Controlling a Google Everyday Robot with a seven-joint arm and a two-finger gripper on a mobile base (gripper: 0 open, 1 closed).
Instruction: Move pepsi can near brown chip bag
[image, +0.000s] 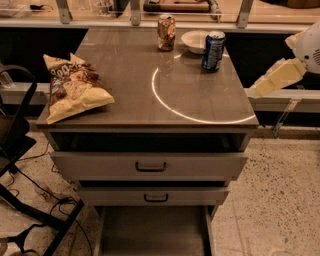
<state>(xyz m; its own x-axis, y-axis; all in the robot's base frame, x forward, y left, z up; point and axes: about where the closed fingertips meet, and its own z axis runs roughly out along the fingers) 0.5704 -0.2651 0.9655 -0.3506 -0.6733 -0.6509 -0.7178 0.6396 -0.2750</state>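
The pepsi can (213, 51), dark blue with a silver top, stands upright at the back right of the grey cabinet top (135, 95). The brown chip bag (72, 87), crinkled pale yellow with a brown panel, lies at the left edge of the top, far from the can. My gripper (259, 90) is the tip of the cream arm at the right. It hangs beyond the cabinet's right edge, higher than and to the right of the can, touching nothing.
A brown-orange patterned can (166, 32) and a white bowl (195, 41) stand at the back, just left of the pepsi can. A bright ring of light lies on the top. Three drawers (150, 167) stick out below. A black stand (20, 150) is at the left.
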